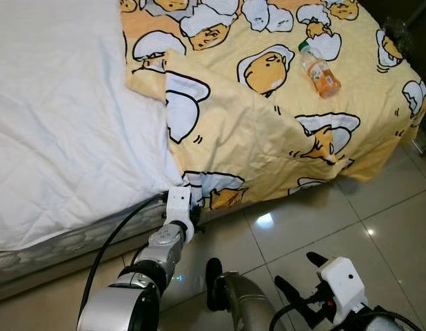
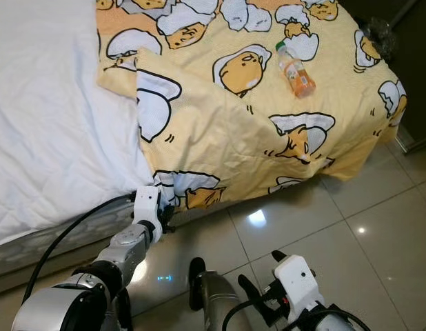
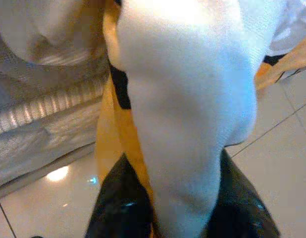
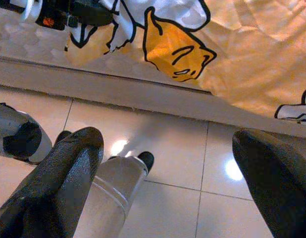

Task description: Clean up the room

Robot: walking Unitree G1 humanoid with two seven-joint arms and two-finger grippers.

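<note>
Even indoor light, lamp glare spots on glossy floor tiles (image 1: 265,221), left wrist close-up soft and blurred, dark upper corner

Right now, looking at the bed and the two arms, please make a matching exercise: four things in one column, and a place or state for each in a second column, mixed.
Things
1. bottle
2. left gripper
3. right gripper
4. white duvet

Places or states
A. open, above the tiled floor
B. lying on its side on the yellow blanket
C. shut on the blanket's hanging edge at the side of the bed
D. spread over the left part of the bed

Pairs: 1-B, 2-C, 3-A, 4-D
</note>
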